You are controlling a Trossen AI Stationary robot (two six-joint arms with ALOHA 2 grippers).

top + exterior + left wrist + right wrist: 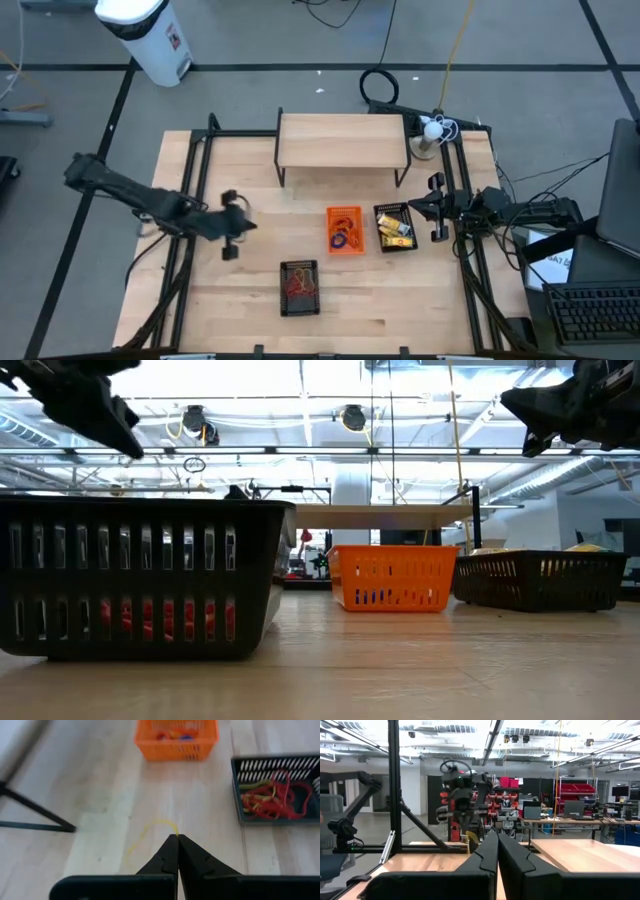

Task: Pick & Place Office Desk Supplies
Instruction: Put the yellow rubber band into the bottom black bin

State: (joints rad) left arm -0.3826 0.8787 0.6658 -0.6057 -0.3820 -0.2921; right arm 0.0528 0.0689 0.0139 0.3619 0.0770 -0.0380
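My left gripper [177,838] hangs over the bare wood on the table's left part [250,227], slanting down, shut on a thin yellow rubber-band loop [146,836]. A black basket [274,787] holding red and yellowish rubber bands [272,799] stands near the front middle [299,288]. An orange basket [344,230] holds small coloured rings. A second black basket [395,228] holds yellow packets. My right gripper [497,835] is shut on nothing, raised at the table's right edge [432,209]. My left gripper pinches the yellow rubber band at one spot on its loop [173,829], right between its two shut fingertips. The fingers slant down from the table's left side. The loop trails slack from the tips over the wood; whether its far end touches the table cannot be told.
A low wooden shelf [343,141] on dark legs stands at the table's far middle. Black frame rails [190,190] run along both sides. Bare wood [250,290] lies between my left gripper and the front black basket.
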